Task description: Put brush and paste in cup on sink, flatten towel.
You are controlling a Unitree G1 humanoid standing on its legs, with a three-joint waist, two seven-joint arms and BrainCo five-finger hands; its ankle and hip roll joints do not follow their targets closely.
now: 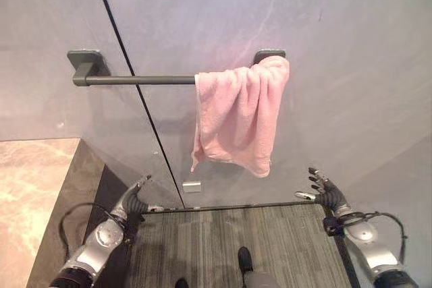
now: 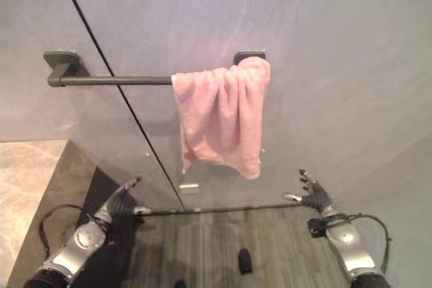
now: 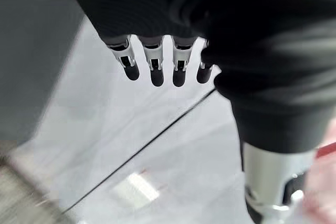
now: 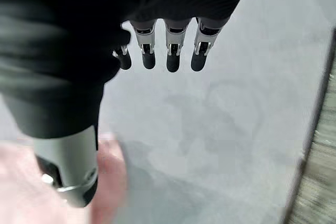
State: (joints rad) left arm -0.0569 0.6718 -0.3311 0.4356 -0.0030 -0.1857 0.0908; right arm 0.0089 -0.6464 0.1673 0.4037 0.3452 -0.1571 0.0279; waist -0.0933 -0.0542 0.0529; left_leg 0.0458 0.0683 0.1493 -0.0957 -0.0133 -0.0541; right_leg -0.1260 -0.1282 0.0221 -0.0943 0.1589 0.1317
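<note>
— So, from the head views, where's the towel?
— Bunched, the pink towel (image 1: 239, 112) hangs over the right end of the dark rail (image 1: 135, 79) on the grey wall (image 1: 337, 45). Both hands sit low, well below it, holding nothing.
— And the left wrist view?
— Left hand (image 3: 157, 64): fingers straight, empty, facing the wall.
— Right wrist view?
— Right hand (image 4: 168, 51): fingers also extended, empty, pink cloth blurred nearby.
</note>
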